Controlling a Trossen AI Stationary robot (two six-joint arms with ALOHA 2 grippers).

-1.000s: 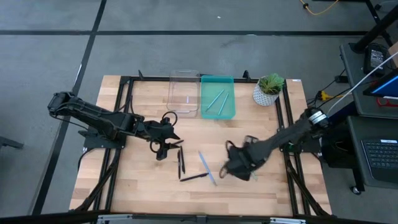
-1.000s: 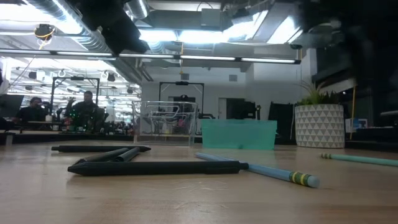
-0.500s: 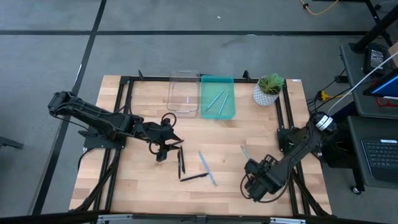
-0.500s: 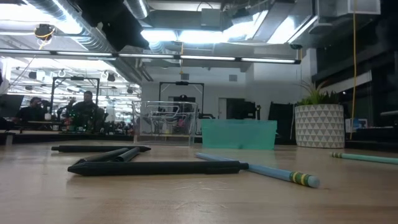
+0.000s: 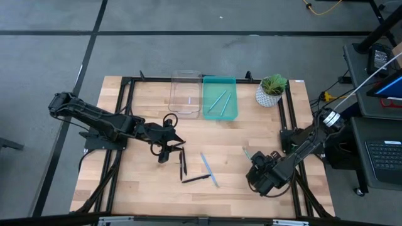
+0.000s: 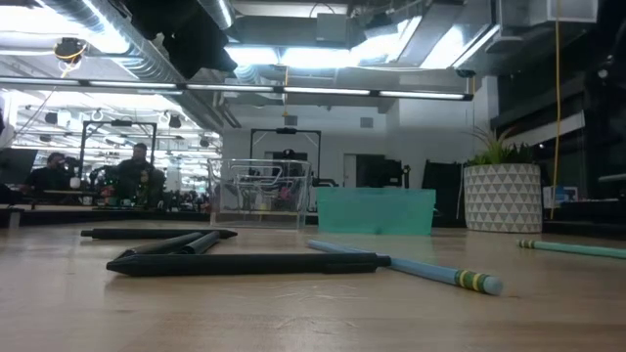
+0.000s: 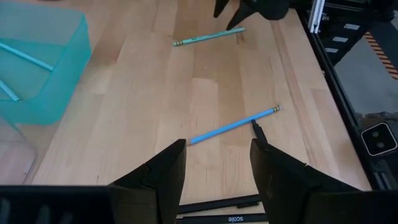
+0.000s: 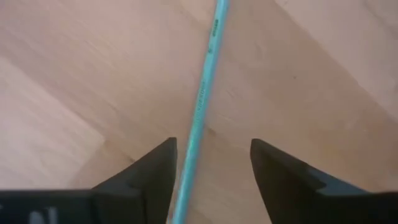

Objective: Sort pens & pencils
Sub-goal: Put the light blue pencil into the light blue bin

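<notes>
The right gripper has swung from frame centre to lower right, then edged up beside the teal pencil.

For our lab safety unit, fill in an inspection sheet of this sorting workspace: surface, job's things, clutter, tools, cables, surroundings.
Surface: wooden table, bare apart from the items below.
Job's things: black pens and a blue pencil loose at mid-table; one teal pencil lying between the right tool's fingers; teal bin holding two teal pencils; clear bin beside it.
Clutter: potted plant at the back right.
Tools: left tool open, beside the black pens; right tool open, low over the teal pencil.
Cables: yellow cable on the floor beyond the table.
Surroundings: desk with a keyboard; people seated far behind.
</notes>
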